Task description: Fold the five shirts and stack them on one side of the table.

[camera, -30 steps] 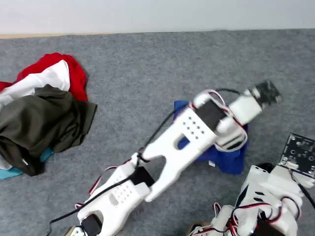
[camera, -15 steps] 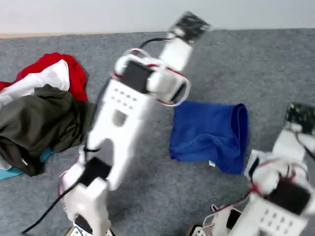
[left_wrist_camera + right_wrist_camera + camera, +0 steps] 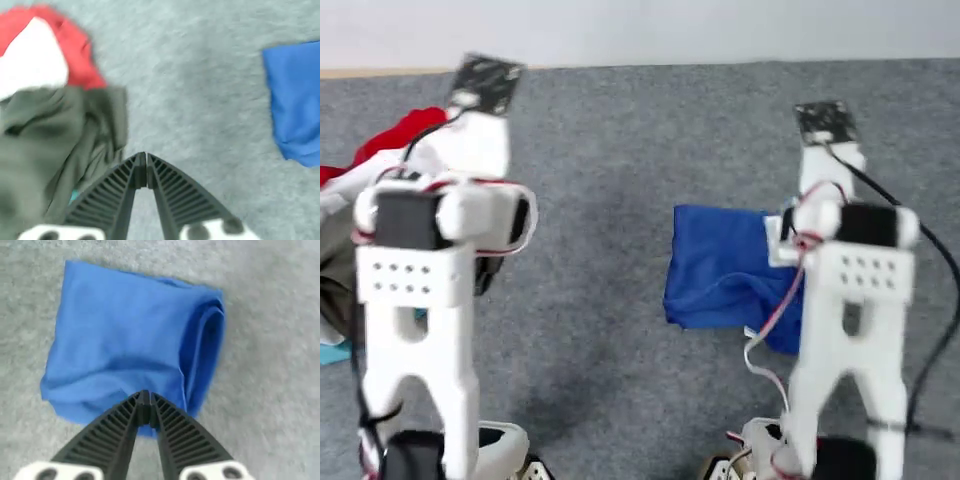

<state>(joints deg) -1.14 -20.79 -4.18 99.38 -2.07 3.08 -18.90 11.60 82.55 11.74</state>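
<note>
two arms stand side by side over the grey table (image 3: 610,180). the left gripper (image 3: 146,172) is clenched, its tips pressed together with nothing between them, above bare table just beside the edge of a dark shirt (image 3: 50,130). that shirt lies crumpled on a pile at the table's left side, overlapping a white shirt (image 3: 32,55) and a red shirt (image 3: 80,60), with a sliver of a teal shirt (image 3: 74,196) showing beneath it. the blue shirt (image 3: 130,340) lies well apart from the pile on the right half of the table, roughly folded into a rectangle with one edge rolled over. the right gripper (image 3: 144,402) is clenched too, tips together, over the blue shirt's edge nearest the arm's base; whether it touches the cloth cannot be told.
</note>
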